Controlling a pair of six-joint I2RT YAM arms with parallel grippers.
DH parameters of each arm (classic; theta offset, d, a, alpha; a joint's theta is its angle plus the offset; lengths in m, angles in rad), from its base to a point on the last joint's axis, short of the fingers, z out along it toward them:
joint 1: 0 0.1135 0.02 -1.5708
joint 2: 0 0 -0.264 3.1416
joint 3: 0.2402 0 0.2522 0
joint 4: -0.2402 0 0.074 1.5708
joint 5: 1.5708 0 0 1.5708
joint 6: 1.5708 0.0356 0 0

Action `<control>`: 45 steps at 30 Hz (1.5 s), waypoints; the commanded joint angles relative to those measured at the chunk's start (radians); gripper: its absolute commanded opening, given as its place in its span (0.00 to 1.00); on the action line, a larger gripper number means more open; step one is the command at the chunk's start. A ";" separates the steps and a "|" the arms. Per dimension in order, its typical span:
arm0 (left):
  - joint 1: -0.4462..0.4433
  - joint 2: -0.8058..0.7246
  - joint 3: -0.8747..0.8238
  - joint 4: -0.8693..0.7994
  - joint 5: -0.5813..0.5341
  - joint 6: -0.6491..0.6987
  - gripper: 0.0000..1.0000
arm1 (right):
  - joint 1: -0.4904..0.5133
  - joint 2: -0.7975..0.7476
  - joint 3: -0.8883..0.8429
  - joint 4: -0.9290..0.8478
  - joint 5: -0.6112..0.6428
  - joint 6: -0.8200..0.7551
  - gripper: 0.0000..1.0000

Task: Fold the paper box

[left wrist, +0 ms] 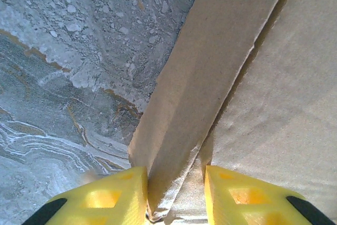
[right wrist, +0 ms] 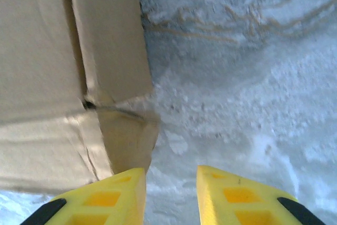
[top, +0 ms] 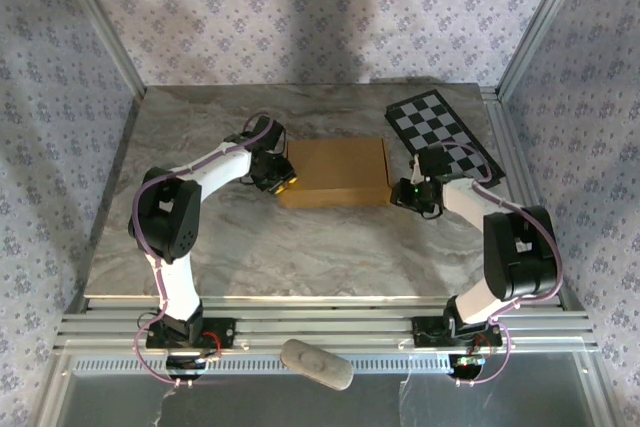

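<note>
The paper box (top: 335,172) lies closed and flat in the middle of the marble table, plain tan cardboard. My left gripper (top: 287,180) is at its left edge. In the left wrist view the box's side flap (left wrist: 195,93) runs down between the yellow fingers (left wrist: 118,193) of my left gripper (left wrist: 175,175), which stands partly open; the flap's corner rests against the left finger, the other finger is apart from it. My right gripper (top: 400,193) is at the box's right front corner. There the box corner (right wrist: 124,135) sits beside the left finger, and my right gripper (right wrist: 169,172) is open over bare table.
A black-and-white checkerboard panel (top: 443,132) lies at the back right, just behind the right arm. Patterned walls close in the table on three sides. A grey oblong object (top: 317,364) rests on the rail in front of the table.
</note>
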 commanded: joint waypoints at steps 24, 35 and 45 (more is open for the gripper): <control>0.007 -0.037 -0.023 -0.111 -0.069 0.007 0.53 | 0.036 0.073 0.107 -0.068 -0.052 0.035 0.32; -0.004 -0.169 -0.112 -0.049 -0.048 0.030 0.65 | 0.045 0.103 0.146 -0.081 -0.058 0.054 0.23; -0.049 -0.131 -0.185 0.144 0.029 -0.030 0.63 | 0.039 0.128 0.199 -0.137 -0.096 0.077 0.22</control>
